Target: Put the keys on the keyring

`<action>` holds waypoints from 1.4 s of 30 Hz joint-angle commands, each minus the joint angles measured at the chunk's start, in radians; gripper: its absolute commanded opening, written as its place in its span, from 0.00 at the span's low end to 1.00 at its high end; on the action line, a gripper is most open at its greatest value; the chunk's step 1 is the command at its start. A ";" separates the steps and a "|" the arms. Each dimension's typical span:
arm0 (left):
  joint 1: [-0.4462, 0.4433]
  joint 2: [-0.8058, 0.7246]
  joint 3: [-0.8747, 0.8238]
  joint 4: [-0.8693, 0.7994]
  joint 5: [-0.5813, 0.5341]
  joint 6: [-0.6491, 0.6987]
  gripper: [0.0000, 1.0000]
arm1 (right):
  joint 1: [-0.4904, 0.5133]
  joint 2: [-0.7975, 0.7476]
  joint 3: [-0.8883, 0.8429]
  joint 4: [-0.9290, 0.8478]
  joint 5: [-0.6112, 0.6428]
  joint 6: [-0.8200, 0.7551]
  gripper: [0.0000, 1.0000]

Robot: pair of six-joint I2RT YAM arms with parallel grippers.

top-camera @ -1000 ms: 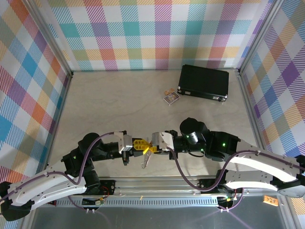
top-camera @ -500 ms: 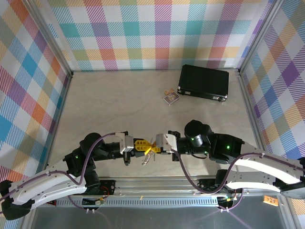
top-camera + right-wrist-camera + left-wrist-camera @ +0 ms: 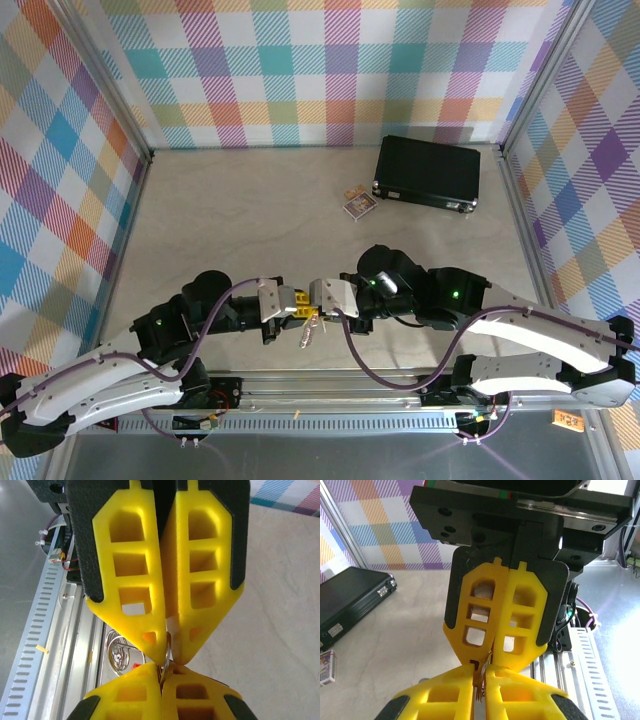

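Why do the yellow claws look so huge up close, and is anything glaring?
Left wrist view: the right pincer sits close to the lens, so it looms; a bright corner is washed out. Right wrist view: the keyring glints by the shiny rail. Top external view: even light, soft shadows.

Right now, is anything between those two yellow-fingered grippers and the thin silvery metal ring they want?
Nothing visible does. The left gripper and right gripper meet tip to tip, only the right one shut on the thin grey-silver metal keyring, well away from the black rectangular case.
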 commanded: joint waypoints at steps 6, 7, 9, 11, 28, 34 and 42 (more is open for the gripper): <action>0.000 -0.019 -0.023 0.102 -0.015 -0.017 0.00 | 0.007 -0.019 0.022 -0.010 -0.056 0.002 0.00; 0.000 -0.034 -0.028 0.116 -0.017 -0.025 0.00 | 0.007 -0.020 0.020 -0.008 -0.053 0.004 0.00; 0.000 -0.073 -0.041 0.155 -0.016 -0.044 0.00 | 0.007 -0.026 0.016 0.002 -0.051 0.010 0.00; 0.000 -0.103 -0.054 0.199 -0.002 -0.066 0.00 | 0.007 -0.039 0.003 0.027 -0.057 0.015 0.00; 0.000 -0.063 -0.192 0.589 0.142 -0.248 0.00 | 0.007 -0.218 -0.128 0.230 -0.188 0.065 0.19; 0.000 -0.053 -0.208 0.648 0.128 -0.277 0.00 | 0.007 -0.228 -0.147 0.259 -0.164 0.070 0.21; 0.000 -0.058 -0.203 0.638 0.130 -0.269 0.00 | 0.007 -0.208 -0.143 0.281 -0.162 0.061 0.18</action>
